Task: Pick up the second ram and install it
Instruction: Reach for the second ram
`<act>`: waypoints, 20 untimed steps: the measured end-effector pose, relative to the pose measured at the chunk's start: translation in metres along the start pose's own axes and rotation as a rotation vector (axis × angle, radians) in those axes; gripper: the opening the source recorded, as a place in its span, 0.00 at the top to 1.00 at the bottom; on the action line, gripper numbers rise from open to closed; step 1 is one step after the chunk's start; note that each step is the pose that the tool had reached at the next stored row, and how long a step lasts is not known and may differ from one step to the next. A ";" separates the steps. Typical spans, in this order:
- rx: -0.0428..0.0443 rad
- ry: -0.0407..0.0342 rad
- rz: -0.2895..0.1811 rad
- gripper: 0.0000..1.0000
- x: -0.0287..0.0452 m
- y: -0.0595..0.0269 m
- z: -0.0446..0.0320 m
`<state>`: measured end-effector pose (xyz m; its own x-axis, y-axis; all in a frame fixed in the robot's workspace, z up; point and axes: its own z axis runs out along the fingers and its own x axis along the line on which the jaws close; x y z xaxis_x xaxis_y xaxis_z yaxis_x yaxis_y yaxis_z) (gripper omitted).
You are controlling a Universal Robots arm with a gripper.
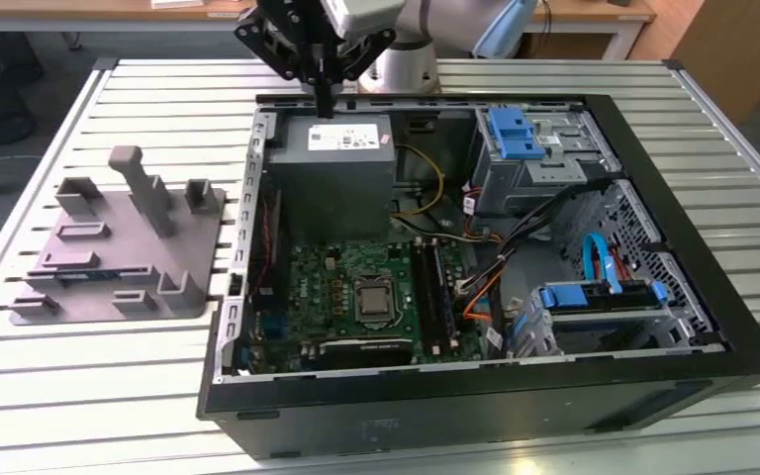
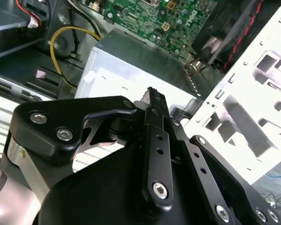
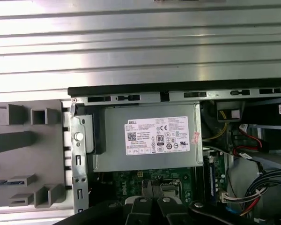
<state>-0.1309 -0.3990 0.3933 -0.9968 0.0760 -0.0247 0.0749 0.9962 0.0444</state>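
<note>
The second ram (image 1: 95, 276) is a thin blue-green stick lying in a slot of the grey holder (image 1: 116, 247) on the exterior view's left; a bluish strip of it (image 3: 0, 182) shows in the first wrist view. My gripper (image 1: 324, 104) hangs over the back edge of the open computer case (image 1: 486, 386), above the grey power supply (image 1: 333, 148), well away from the stick. Its black fingers (image 2: 152, 101) are pressed together with nothing between them. The green motherboard (image 1: 353, 292) with its long memory slots (image 1: 435, 287) lies at the case's near end.
The case stands on a slatted metal table (image 1: 90, 376). Blue drive latches (image 1: 513, 134) and a drive cage (image 1: 605, 297) fill the exterior view's right side of the case. Yellow, orange and black cables (image 1: 479, 267) cross its middle. Upright grey posts (image 1: 142, 188) rise from the holder.
</note>
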 end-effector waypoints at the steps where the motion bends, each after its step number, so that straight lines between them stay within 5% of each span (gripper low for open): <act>1: 0.0000 -0.0003 0.000 0.90 0.0044 -0.0003 -0.0001; 12: 0.0000 -0.0015 0.000 0.90 0.0538 -0.0040 -0.0010; 20: 0.0000 -0.0015 0.000 0.90 0.0810 -0.0061 -0.0008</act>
<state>-0.2121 -0.3989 0.3918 -0.9967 0.0763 -0.0262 0.0751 0.9962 0.0445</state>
